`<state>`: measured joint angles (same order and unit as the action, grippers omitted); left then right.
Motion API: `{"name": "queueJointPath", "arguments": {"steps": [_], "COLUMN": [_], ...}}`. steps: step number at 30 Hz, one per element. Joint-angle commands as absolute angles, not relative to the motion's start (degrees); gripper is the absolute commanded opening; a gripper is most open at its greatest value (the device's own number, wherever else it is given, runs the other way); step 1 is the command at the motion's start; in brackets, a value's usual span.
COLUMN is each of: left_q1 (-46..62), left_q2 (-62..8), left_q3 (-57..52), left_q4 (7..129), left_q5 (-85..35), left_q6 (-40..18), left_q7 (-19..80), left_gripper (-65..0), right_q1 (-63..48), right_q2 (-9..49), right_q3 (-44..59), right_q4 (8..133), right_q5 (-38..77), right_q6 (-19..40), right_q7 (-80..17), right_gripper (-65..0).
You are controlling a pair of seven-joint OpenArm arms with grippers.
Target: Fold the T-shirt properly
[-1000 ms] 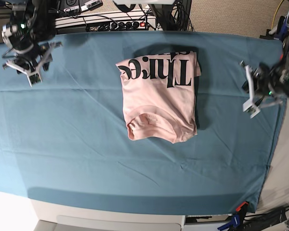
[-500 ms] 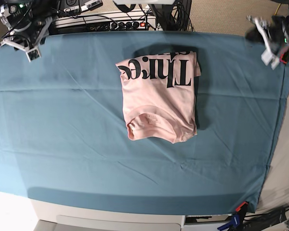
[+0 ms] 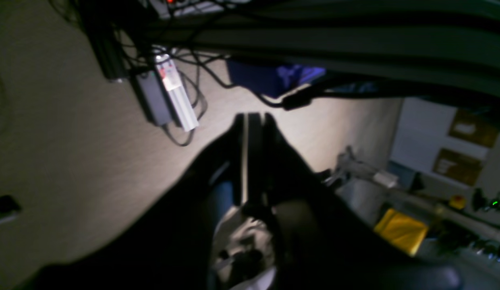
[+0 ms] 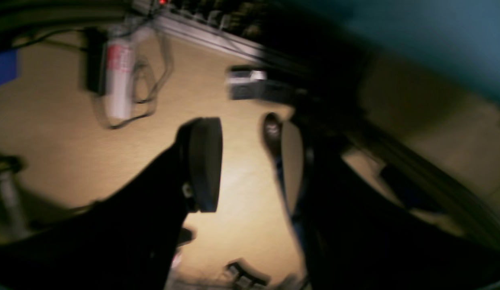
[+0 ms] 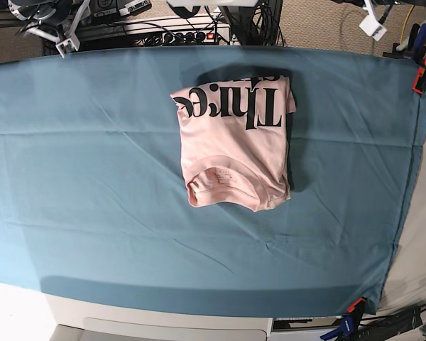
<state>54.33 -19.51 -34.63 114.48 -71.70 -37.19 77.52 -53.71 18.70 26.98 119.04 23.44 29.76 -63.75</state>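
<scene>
Only blurred floor shows past my left end effector [image 3: 250,121], closed empty, and my right end effector [image 4: 241,161], open; the folded T-shirt [image 5: 234,145] lies out of both wrist views on the table cloth.

T-shirt [image 5: 236,145]: folded, on the table cloth [image 5: 92,177], mid-table toward the far edge
Power strip [image 5: 174,35]: behind the table

Base view bright, even, sharp, slight barrel bend at the edges; both wrist views dim, motion-blurred, foreground fingers silhouetted black.
</scene>
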Motion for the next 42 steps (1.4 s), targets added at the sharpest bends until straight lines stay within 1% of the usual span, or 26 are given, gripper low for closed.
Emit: {"name": "queueJointPath", "arguments": {"steps": [1, 6, 11, 15, 19, 21, 24, 27, 30, 31, 33, 36, 39, 42], "left_q1": [55.2, 55.1, 55.1, 54.5, 50.9, 48.0, 43.5, 39.7, 36.1, 35.0, 32.9, 30.4, 28.5, 27.0], "left_q2": [-19.3, -16.8, -16.8, -16.8, -16.6, -15.3, -12.6, -10.9, -10.8, -10.8, -10.8, -10.8, -10.7, -9.8], "left_q3": [-35.0, -34.5, -29.9, -23.9, -18.1, -15.9, -13.8, -11.4, -7.5, -6.0, -2.8, 1.7, 5.2, 6.9], "left_q4": [114.5, 110.1, 104.4, 99.7, 94.5, 91.6, 87.1, 82.1, 76.7, 75.0, 71.4, 66.3, 61.9, 58.6], "left_q5": [-73.1, -73.1, -71.0, -64.8, -56.1, -50.7, -43.1, -36.2, -29.8, -27.4, -23.1, -17.7, -13.3, -9.3], "left_q6": [-37.6, -37.6, -37.6, -37.6, -37.5, -36.5, -33.8, -31.5, -28.7, -27.3, -22.7, -15.6, -11.0, -7.3], "left_q7": [76.9, 76.3, 75.3, 71.0, 64.2, 60.4, 56.3, 52.0, 46.3, 44.2, 40.9, 36.4, 31.5, 28.5], "left_gripper": [-65.0, -65.0, -65.0, -65.0, -65.0, -65.0, -65.0, -65.0, -65.0, -65.0, -65.0, -65.0, -65.0, -65.0], "right_q1": [-54.0, -50.0, -43.9, -40.1, -36.4, -34.3, -30.9, -27.2, -23.3, -22.0, -19.3, -15.4, -12.9, -11.7], "right_q2": [19.2, 18.7, 18.7, 18.7, 18.7, 18.7, 18.5, 18.6, 18.6, 18.6, 18.4, 16.7, 14.1, 11.7], "right_q3": [27.4, 27.4, 27.4, 27.3, 27.3, 27.3, 27.2, 26.0, 23.2, 22.0, 19.4, 17.6, 17.6, 17.6], "right_q4": [117.4, 102.4, 88.5, 79.8, 72.1, 67.9, 61.3, 54.2, 46.4, 43.7, 38.3, 32.1, 28.3, 27.3], "right_q5": [24.6, 27.5, 36.4, 42.8, 43.3, 43.3, 42.8, 38.9, 33.5, 31.4, 28.0, 22.9, 19.5, 16.2], "right_q6": [30.0, 32.2, 36.6, 38.8, 39.4, 39.4, 39.5, 39.6, 39.2, 39.0, 38.4, 37.0, 34.0, 28.2], "right_q7": [-63.6, -63.8, -66.1, -66.8, -63.7, -61.2, -59.4, -56.9, -50.3, -46.6, -40.6, -36.8, -33.2, -27.8], "right_gripper": [-40.5, -40.5, -40.5, -40.5, -40.5, -40.5, -40.5, -40.5, -40.5, -40.5, -40.5, -40.5, -40.5, -40.5]}}
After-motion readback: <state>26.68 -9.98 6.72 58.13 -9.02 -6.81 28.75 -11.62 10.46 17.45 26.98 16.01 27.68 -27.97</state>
